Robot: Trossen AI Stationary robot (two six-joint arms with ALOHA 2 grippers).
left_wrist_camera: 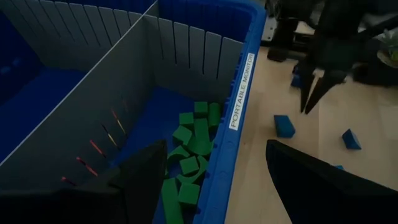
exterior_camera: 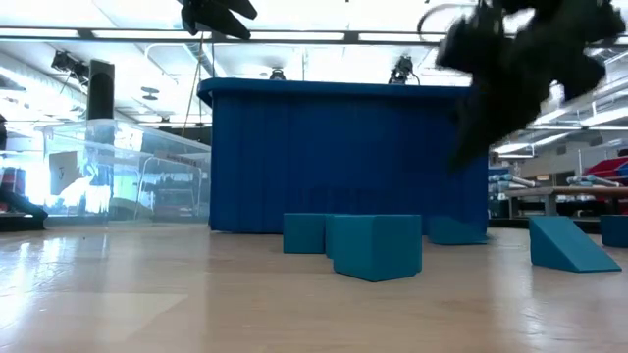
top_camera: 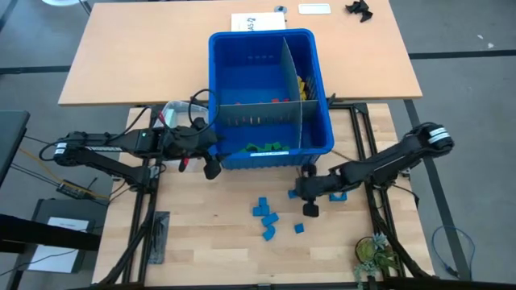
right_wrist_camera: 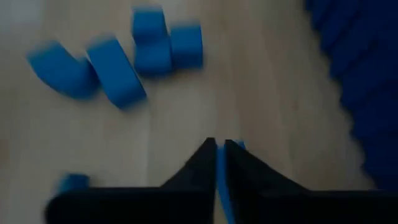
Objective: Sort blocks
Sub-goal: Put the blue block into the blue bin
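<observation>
The right gripper point(right_wrist_camera: 220, 149) hangs nearly shut and empty above a blue block point(right_wrist_camera: 219, 180), loose blue blocks point(right_wrist_camera: 118, 56) lying ahead of it; the left gripper point(left_wrist_camera: 214, 180) gapes over the bin's green blocks point(left_wrist_camera: 193, 155).

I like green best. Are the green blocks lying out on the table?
No, the green blocks lie inside the blue bin; only blue blocks lie on the table.
</observation>
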